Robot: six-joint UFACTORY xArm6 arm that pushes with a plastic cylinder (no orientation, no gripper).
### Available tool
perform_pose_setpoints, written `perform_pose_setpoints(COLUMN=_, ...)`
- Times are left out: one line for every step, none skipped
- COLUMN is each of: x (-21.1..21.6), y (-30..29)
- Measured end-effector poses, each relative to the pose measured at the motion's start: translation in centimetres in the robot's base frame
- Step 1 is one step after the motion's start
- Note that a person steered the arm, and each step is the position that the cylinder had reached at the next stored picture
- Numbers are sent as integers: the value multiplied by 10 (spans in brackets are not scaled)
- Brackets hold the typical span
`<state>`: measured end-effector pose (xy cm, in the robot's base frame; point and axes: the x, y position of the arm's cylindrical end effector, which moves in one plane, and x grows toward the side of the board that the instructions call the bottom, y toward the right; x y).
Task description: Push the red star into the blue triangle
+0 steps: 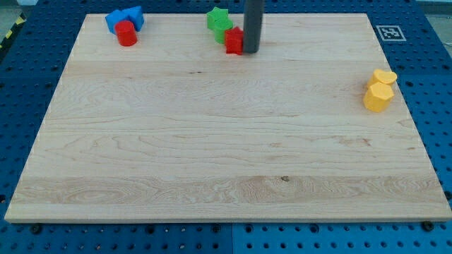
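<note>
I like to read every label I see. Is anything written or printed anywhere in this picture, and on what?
No readable words, numbers or brand names show anywhere.
The only printed sign is a small black-and-white square marker at the wooden board's top right corner: a coded pattern, not text.
The coloured blocks and my tip, which stands just right of the red star, carry no markings.

Pale wood board [226,141], streaky grain, with one small dark knot. Under it is a blue table [21,63] dotted with dark holes. Two blue blocks [125,17] and a red cylinder [126,33]. Two green blocks [218,20], a red block [234,40], a dark grey rod [252,25]. Two yellow blocks [380,89]. A black-and-white tag [389,32] and yellow-black striped tape [10,32].
</note>
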<state>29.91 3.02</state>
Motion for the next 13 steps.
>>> perform_pose_setpoints(x=0, y=-12)
perform_pose_setpoints(x=0, y=-17)
perform_pose_setpoints(x=0, y=-11)
perform_pose_setpoints(x=-11, y=3)
perform_pose_setpoints(x=-17, y=-7)
perform_pose_setpoints(x=-17, y=-34)
perform_pose_setpoints(x=-16, y=-57)
perform_pose_setpoints(x=-4, y=-70)
perform_pose_setpoints(x=13, y=-94)
perform_pose_setpoints(x=13, y=-125)
perform_pose_setpoints(x=7, y=-150)
perform_pose_setpoints(x=4, y=-175)
perform_pose_setpoints(x=4, y=-164)
